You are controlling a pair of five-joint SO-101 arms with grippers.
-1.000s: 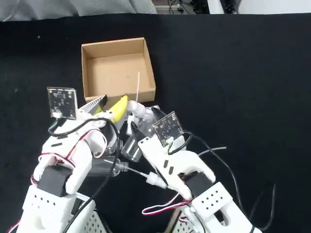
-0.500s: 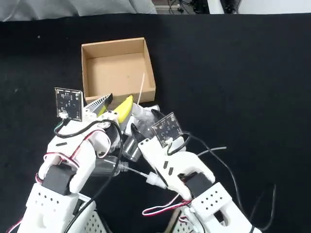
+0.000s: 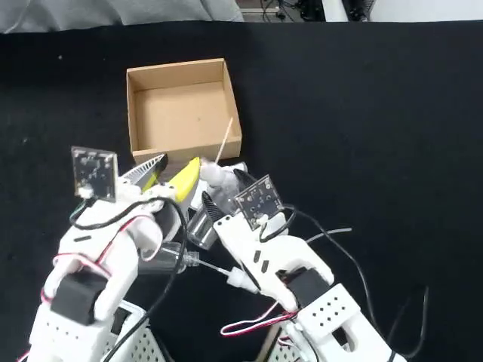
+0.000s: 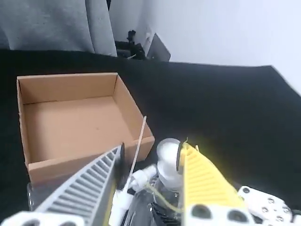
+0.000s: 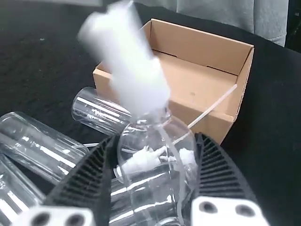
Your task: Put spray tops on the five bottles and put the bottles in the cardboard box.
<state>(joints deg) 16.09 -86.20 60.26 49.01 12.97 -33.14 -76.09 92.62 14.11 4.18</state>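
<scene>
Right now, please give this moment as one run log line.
right gripper: shut on bottle, spray top at its neck | left gripper: open beside that top | cardboard box: empty | loose bottles: lying on table

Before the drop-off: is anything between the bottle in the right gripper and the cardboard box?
Yes. The left gripper sits between the bottle and the cardboard box, at its near wall. A loose bottle also lies by that wall.
</scene>
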